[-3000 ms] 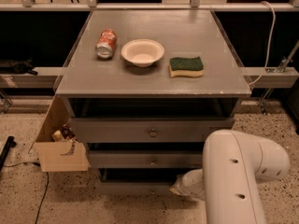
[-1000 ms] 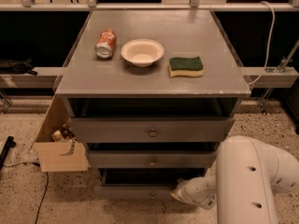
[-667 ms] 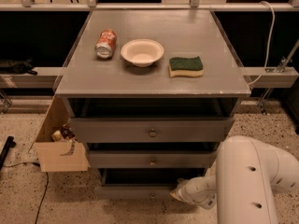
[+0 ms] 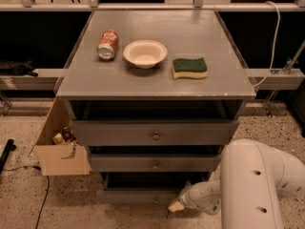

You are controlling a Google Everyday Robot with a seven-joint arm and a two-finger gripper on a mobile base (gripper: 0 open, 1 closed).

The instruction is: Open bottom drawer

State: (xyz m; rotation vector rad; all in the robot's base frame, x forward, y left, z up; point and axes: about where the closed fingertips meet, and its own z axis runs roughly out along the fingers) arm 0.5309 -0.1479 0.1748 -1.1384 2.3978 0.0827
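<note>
The bottom drawer (image 4: 138,195) is the lowest and narrowest grey front of the cabinet. It stands pulled out a little, with a dark gap showing above its front panel. My gripper (image 4: 176,205) is low at the drawer front's right part, just right of centre, at the end of the white arm (image 4: 257,185) that comes in from the lower right. Its knob is not plainly visible.
On the grey cabinet top (image 4: 157,80) lie a red can (image 4: 107,44), a white bowl (image 4: 145,53) and a green sponge (image 4: 189,67). The top drawer (image 4: 155,133) and the middle drawer (image 4: 155,162) also stand slightly out. A cardboard box (image 4: 59,151) sits on the floor at left.
My gripper has moved toward the camera along with the arm. The bottom drawer front now sits further out, with a wider dark gap above it.
</note>
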